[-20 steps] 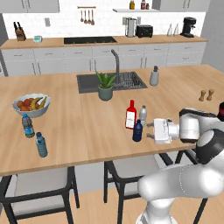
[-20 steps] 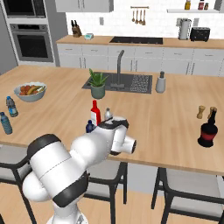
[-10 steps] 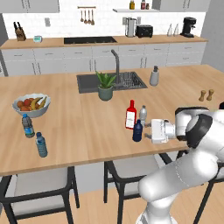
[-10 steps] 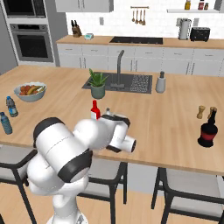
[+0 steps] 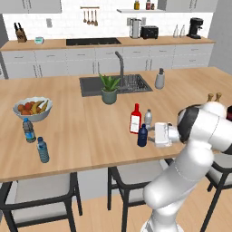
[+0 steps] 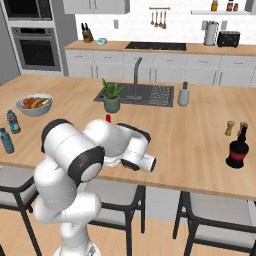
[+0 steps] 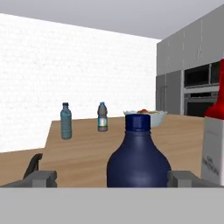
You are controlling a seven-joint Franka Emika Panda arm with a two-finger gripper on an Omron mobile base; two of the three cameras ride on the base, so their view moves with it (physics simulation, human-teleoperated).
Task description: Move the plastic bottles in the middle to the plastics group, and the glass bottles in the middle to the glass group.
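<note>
The navy plastic bottle [image 5: 142, 136] stands near the island's front edge, and in the hand view it [image 7: 138, 162] sits right between my fingertips [image 7: 41, 177]. My gripper [image 5: 155, 135] is level with it, open, its jaws wide but still just short of it. Just behind stand the red glass bottle [image 5: 135, 119] with a white label and the clear greyish bottle [image 5: 147, 118]. The red bottle [image 7: 214, 144] is at the right of the hand view. Two blue-labelled water bottles [image 5: 29, 130] [image 5: 42, 150] stand at the far left. A dark glass bottle [image 6: 237, 148] stands far right.
A fruit bowl [image 5: 32, 108] sits by the water bottles. A potted plant [image 5: 108, 89] stands in front of the sink [image 5: 131, 84], with a soap dispenser [image 5: 159, 79] beside it. Salt and pepper shakers [image 6: 234, 128] stand near the dark bottle. Stools are tucked under the island's front edge.
My gripper has slid left toward the navy bottle, so the bottle now stands just ahead of the open jaws. The bottles have not moved.
</note>
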